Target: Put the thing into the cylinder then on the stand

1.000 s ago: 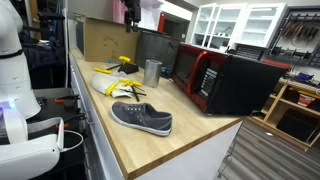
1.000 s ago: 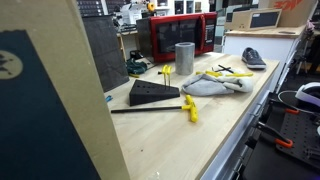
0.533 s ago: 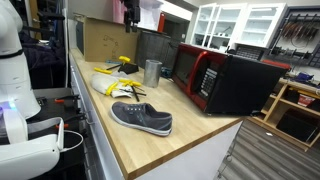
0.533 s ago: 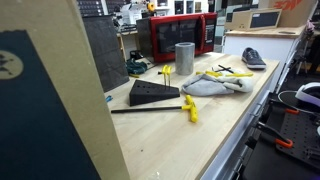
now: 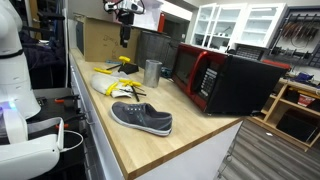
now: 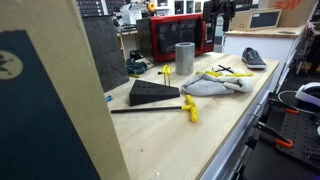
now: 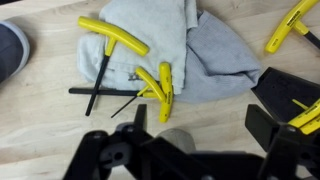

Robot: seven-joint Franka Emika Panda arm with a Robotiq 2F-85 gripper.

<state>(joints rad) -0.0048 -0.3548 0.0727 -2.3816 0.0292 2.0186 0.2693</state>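
Observation:
The grey metal cup (image 5: 152,71) stands upright beside the red microwave (image 5: 215,78) and shows in both exterior views (image 6: 184,58). A grey round shape (image 7: 177,141) low in the wrist view looks like its top. The black wedge (image 6: 166,70) sits close by the cup (image 5: 122,63). Yellow T-handled keys (image 7: 112,38) lie on a grey-white cloth (image 7: 215,55). My gripper (image 7: 200,125) hangs high above the cloth, open and empty, with its jaws wide apart. It shows at the top of both exterior views (image 5: 124,20) (image 6: 217,15).
A grey sneaker (image 5: 140,118) lies near the counter's end. A black wedge (image 6: 152,93) and a yellow-handled key with a long black rod (image 6: 189,108) lie past the cloth. A cardboard box (image 5: 100,40) stands at the back. The counter's front edge (image 5: 95,125) runs alongside.
My gripper has come into one exterior view from above; it already showed in the other. Nothing on the counter has moved.

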